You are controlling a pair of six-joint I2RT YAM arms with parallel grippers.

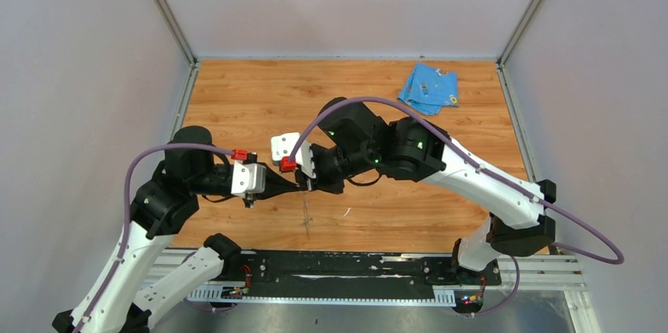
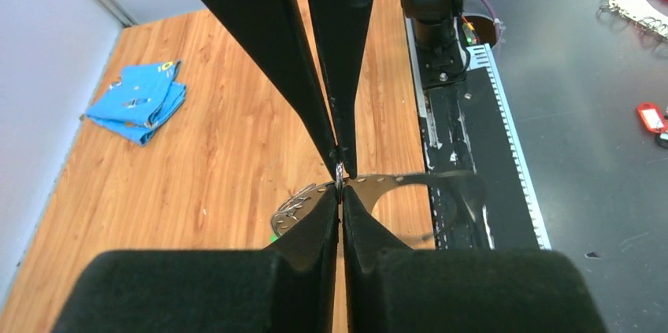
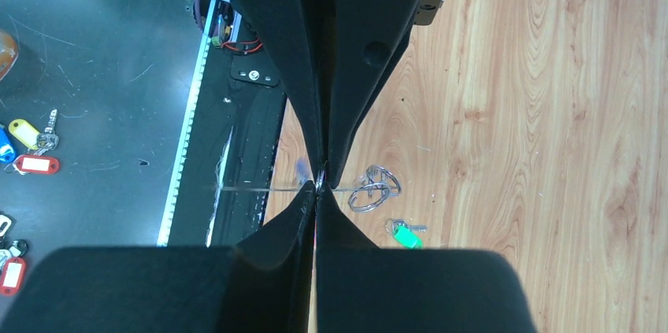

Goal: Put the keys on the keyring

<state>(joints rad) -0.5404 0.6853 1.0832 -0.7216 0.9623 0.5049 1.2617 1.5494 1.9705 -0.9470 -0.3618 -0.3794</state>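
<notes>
Desk (image 1: 236, 97): both arms are reaching inward, forearms near level, tips meeting nose to nose mid-desk. Left tool (image 2: 341, 194) is clenching the keyring (image 2: 394, 181). Right tool (image 3: 317, 189) is clenching the same band just beside it, so both are pinching one spot. Loop's long axis is running from the pinch toward the near edge, as far as I can judge. Green key (image 3: 406, 237) is lying loose on the desk under the pinch, not touching the band, on the right arm's side, so the right arm is sitting nearer. Blue key is lying off the wooden desk. Nothing is looking threaded yet
</notes>
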